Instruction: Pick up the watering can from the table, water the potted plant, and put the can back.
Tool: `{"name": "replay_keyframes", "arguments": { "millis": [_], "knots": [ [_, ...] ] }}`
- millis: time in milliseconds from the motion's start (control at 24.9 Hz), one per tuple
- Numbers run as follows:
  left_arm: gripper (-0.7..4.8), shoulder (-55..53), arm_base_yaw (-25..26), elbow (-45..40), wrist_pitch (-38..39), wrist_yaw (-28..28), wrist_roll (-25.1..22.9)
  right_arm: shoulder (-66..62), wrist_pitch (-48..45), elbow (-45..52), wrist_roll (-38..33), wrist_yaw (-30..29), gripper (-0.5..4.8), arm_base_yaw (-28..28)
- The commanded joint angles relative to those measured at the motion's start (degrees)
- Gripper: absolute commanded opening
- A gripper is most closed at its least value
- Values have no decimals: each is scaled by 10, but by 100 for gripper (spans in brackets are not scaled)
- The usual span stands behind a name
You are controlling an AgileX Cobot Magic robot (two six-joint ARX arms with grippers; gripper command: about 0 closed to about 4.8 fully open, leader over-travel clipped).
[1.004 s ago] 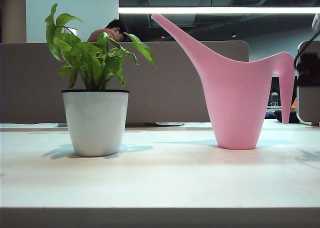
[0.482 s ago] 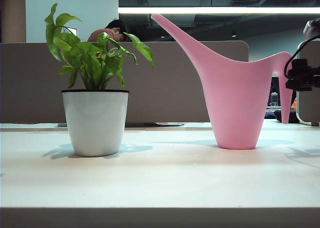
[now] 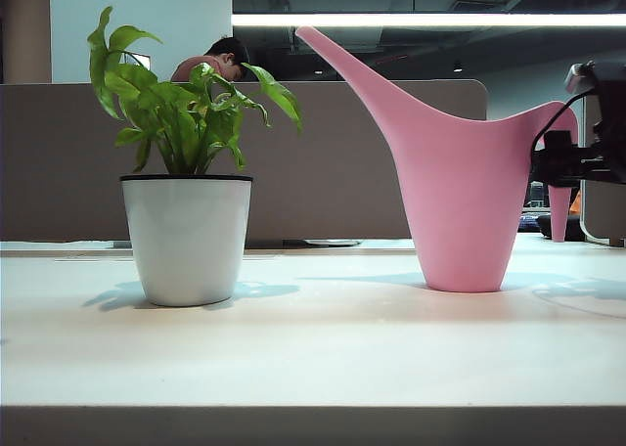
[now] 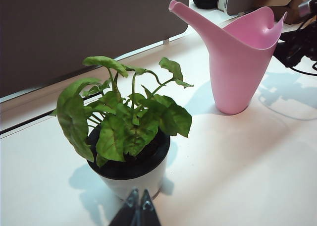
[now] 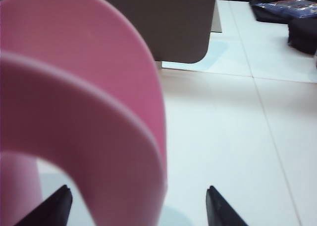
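The pink watering can (image 3: 460,192) stands upright on the table (image 3: 313,348), spout pointing toward the potted plant (image 3: 186,236) on the left. At the far right my right gripper (image 3: 567,162) is level with the can's curved handle (image 3: 559,123). In the right wrist view the handle (image 5: 99,137) sits between the wide-open fingers of the right gripper (image 5: 137,190), not clamped. My left gripper (image 4: 139,192) is shut and empty, held high above the table, well away from the white pot (image 4: 138,179). The can (image 4: 237,62) stands behind the plant (image 4: 124,117) in that view.
A grey partition (image 3: 333,153) runs behind the table, with a person's head (image 3: 227,55) above it. Dark items (image 5: 292,15) lie on the far tabletop. The table's front edge (image 3: 313,412) is close to the camera.
The right gripper has moved in from the right edge toward the can and now overlaps its handle. Can, plant and left gripper have stayed put.
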State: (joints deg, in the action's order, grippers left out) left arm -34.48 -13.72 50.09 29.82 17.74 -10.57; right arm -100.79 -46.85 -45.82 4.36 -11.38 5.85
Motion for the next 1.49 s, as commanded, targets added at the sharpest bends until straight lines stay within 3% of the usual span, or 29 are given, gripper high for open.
{"name": "replay_keyframes", "arguments": {
  "millis": [40, 361, 482, 562, 843, 1486],
  "knots": [
    [-5, 1, 0, 4, -3, -2, -2, -19, -9, -22, -1, -9, 373, 0],
    [-5, 1, 0, 4, -3, -2, -2, -36, -23, -38, 0, -22, 344, 4],
    [-5, 1, 0, 4, -3, -2, -2, -36, -30, -38, 0, -37, 262, 10],
    [-5, 1, 0, 4, -3, -2, -2, -36, -29, -38, 0, -40, 255, 11],
    [-5, 1, 0, 4, -3, -1, -1, -36, -31, -38, 0, -42, 137, 16],
    [-5, 1, 0, 4, -3, -1, -1, -35, -73, -38, -33, -40, 103, 15]
  ]
}}
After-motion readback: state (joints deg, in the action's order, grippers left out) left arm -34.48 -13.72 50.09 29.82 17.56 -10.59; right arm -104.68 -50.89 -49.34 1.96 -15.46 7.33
